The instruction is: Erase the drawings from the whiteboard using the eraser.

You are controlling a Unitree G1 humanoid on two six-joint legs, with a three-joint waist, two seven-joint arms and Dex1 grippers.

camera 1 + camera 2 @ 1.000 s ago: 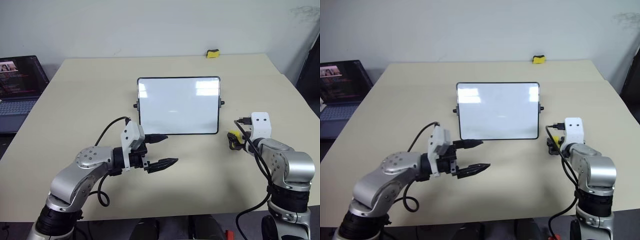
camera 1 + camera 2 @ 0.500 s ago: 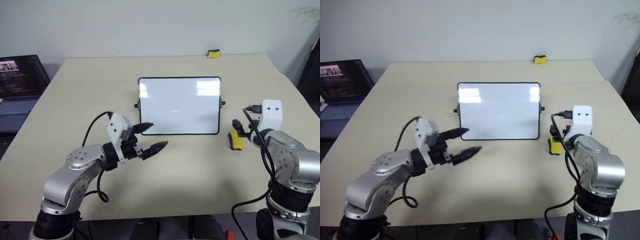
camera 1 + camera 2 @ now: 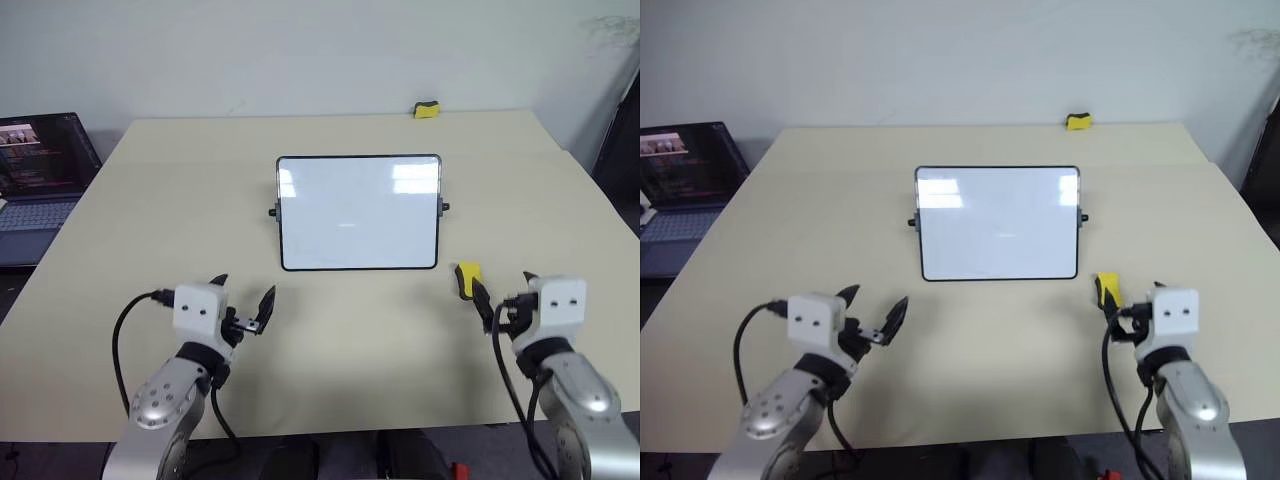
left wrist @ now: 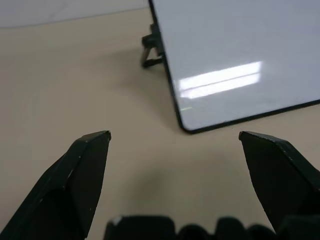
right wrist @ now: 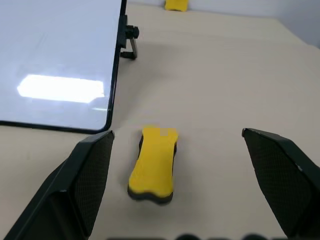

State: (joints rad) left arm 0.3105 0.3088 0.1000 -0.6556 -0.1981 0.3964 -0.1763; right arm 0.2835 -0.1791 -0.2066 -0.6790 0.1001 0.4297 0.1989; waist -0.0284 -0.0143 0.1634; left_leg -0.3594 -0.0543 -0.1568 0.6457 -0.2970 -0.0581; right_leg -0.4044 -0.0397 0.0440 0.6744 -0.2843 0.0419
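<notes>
Board (image 3: 358, 212) standing mid-table, apparently wiped clean, though glare may hide faint marks. Eraser (image 3: 467, 280) set down just right of board, free. Both grippers, left (image 3: 243, 303) and right (image 3: 503, 297), near of board, spread wide, gripping nothing.

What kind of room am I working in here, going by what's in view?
Probably an office or lab workspace: a large beige table against a plain white wall, an open laptop at its left edge, and a small framed whiteboard with a yellow eraser beside it.
</notes>
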